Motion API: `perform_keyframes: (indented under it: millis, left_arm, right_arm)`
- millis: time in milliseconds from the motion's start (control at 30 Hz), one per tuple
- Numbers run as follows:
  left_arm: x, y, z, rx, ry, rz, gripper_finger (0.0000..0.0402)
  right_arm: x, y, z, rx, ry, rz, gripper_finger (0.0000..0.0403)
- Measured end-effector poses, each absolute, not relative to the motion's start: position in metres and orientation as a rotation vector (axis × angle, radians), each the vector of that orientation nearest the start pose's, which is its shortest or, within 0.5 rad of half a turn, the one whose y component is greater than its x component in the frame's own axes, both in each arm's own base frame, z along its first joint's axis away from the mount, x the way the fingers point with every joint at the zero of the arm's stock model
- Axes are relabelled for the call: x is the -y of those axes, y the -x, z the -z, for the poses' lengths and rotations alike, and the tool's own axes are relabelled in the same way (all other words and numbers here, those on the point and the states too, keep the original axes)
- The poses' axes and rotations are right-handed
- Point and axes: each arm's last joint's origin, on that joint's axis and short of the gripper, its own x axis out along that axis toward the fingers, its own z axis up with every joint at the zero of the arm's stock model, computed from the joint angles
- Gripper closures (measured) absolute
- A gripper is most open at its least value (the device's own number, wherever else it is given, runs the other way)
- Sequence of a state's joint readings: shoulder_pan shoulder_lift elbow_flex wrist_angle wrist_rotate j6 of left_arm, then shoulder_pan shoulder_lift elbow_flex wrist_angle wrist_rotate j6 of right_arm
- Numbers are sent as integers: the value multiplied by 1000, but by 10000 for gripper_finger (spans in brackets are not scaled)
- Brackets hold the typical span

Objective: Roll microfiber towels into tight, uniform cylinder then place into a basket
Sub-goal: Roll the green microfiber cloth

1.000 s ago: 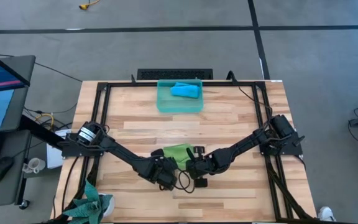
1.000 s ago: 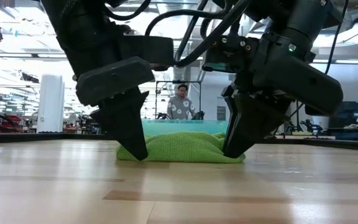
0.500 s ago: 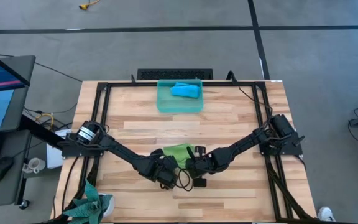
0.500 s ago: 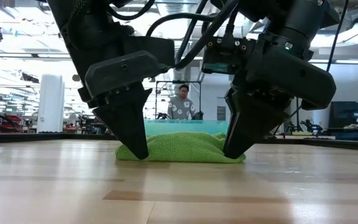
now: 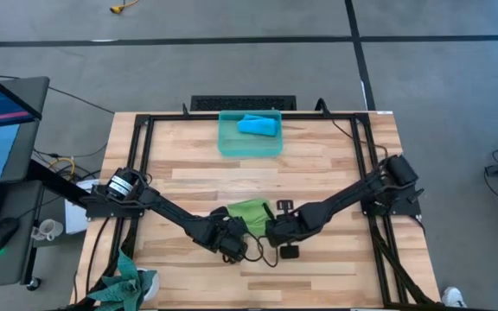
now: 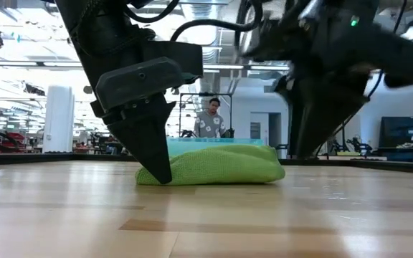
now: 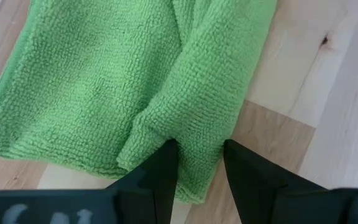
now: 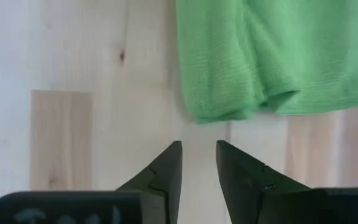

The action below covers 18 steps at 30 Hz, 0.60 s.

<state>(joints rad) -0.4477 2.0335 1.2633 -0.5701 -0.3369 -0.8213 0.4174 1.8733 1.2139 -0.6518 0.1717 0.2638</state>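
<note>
Two dark arms reach inward from opposite sides, meeting near the front middle. The left gripper points down, jaws closed on a fold of cloth. The right gripper hangs raised, jaws slightly apart, holding nothing.

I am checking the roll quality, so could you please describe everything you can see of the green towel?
The lime green towel is a nubby microfiber cloth lying on the wooden table near its front middle, loosely folded into a low, flattish bundle rather than a tight cylinder. One thick rolled fold runs along it. The left gripper pinches the end of that fold; the right gripper is open, just clear of the towel's edge.
</note>
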Motion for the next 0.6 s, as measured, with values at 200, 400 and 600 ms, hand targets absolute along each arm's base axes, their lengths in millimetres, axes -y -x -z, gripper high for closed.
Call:
perform_keyframes:
  millis: [200, 400, 600]
  left_arm:
    - [155, -344, -120, -1163, 191, -395, 278]
    - [155, -344, -120, -1162, 193, -394, 278]
    - [155, -345, -120, -1155, 211, -404, 278]
  right_arm:
    - [-137, -292, -181, -1193, 201, -22, 280]
    - [-144, -252, -179, -932, 218, -30, 280]
    - [-148, -235, -163, -769, 228, -123, 280]
